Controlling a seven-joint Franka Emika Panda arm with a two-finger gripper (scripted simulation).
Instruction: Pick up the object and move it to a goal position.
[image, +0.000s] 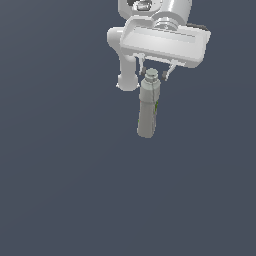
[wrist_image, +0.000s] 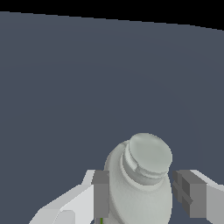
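1. The grasp step seems in hand: the claw (image: 153, 71) straddles the bottle (image: 148, 110) at its shoulder, fingers (wrist_image: 101, 192) spread, one pad apparently touching, the other apart
2. Next move likely calls for squeezing shut, then lifting
3. Bottle: slender, smooth, pale grey-beige, smooth cap (wrist_image: 148, 155), standing on the dark matte tabletop (image: 60, 175)

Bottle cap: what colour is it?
Pale grey-white, like the bottle; the cap shows best in the wrist view.

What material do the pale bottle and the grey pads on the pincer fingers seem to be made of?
Slender pale grey-beige bottle: probably matte plastic, with a dull, even surface and a smooth cap. Dark grey finger pads: possibly rubber, flat and without shine. This is a render, so neither is certain.
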